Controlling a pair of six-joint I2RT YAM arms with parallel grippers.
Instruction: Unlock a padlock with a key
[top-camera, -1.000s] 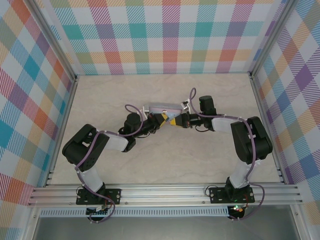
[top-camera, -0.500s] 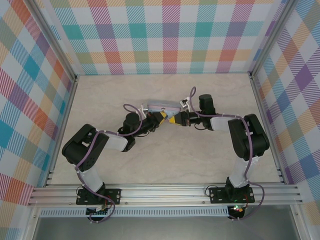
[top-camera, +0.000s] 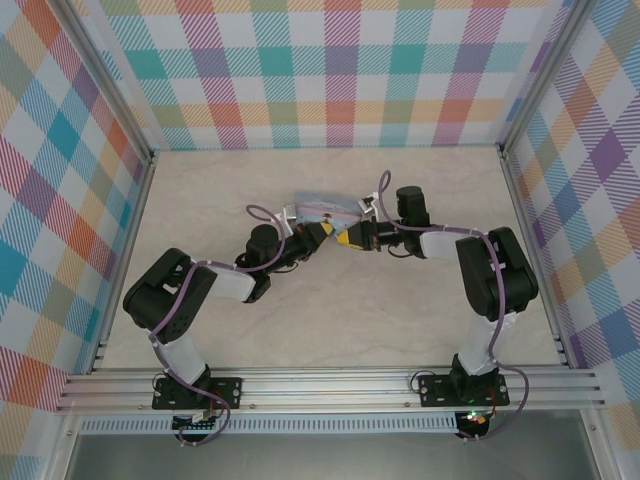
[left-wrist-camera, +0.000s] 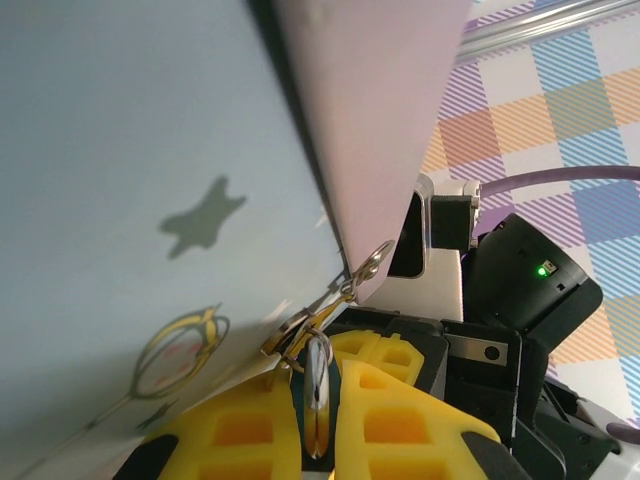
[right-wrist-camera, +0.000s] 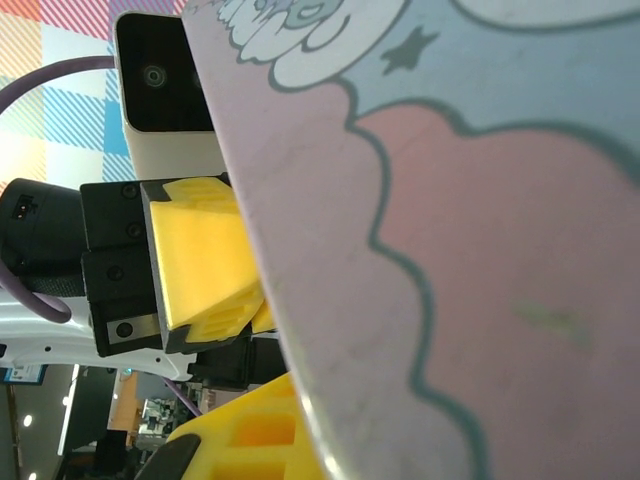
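Note:
The light blue cartoon tin (top-camera: 322, 208) is held tilted above the table, between the two arms. In the left wrist view, my left gripper (left-wrist-camera: 318, 388) is shut on a small shiny metal piece, seen edge-on, which I take for the padlock (left-wrist-camera: 319, 405). Its top ring hooks into wire loops (left-wrist-camera: 345, 288) at the tin's (left-wrist-camera: 150, 150) edge. My right gripper (top-camera: 347, 239) meets the left gripper (top-camera: 318, 235) tip to tip at the tin's near edge. The tin (right-wrist-camera: 480, 200) covers the right jaws, leaving one yellow finger (right-wrist-camera: 240, 440) showing. The key is hidden.
Checked walls (top-camera: 330, 70) enclose the pale table (top-camera: 330, 320) on three sides, with metal rails (top-camera: 330, 385) along the near edge. The left gripper's yellow finger (right-wrist-camera: 200, 255) and black housing sit close in front of the right wrist camera.
The tin has tipped and shifted slightly toward the back. Both grippers have crept up with it and stay tip to tip.

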